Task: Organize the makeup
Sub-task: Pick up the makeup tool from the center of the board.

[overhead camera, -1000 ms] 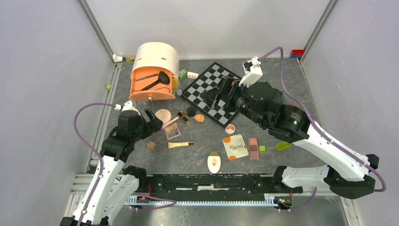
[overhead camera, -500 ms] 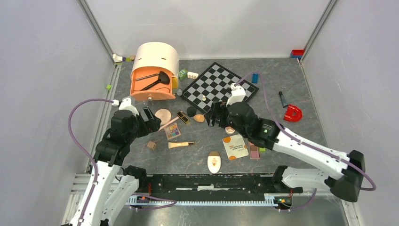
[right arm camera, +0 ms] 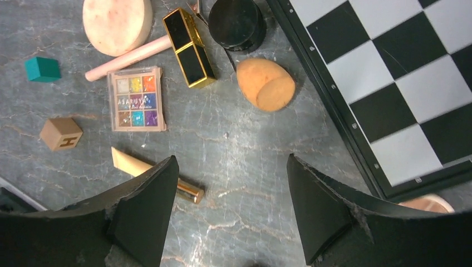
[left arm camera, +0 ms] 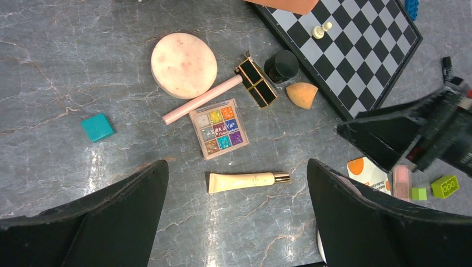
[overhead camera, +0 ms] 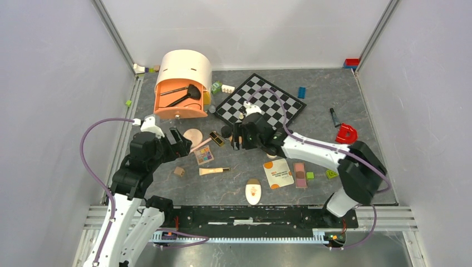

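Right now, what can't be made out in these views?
- Right wrist: pot, mostly behind a right gripper finger.
- Right wrist: tube, middle behind the other finger.
- Left wrist: sachet, mostly hidden by the right gripper and left gripper.
- Top: sachet print, too small.

Pale-walled booth, stone-look surface
The surface is dark grey, marbled with pale veins, and takes a soft glare under even light. Plain pale walls close it on three sides, with metal posts at the back corners.
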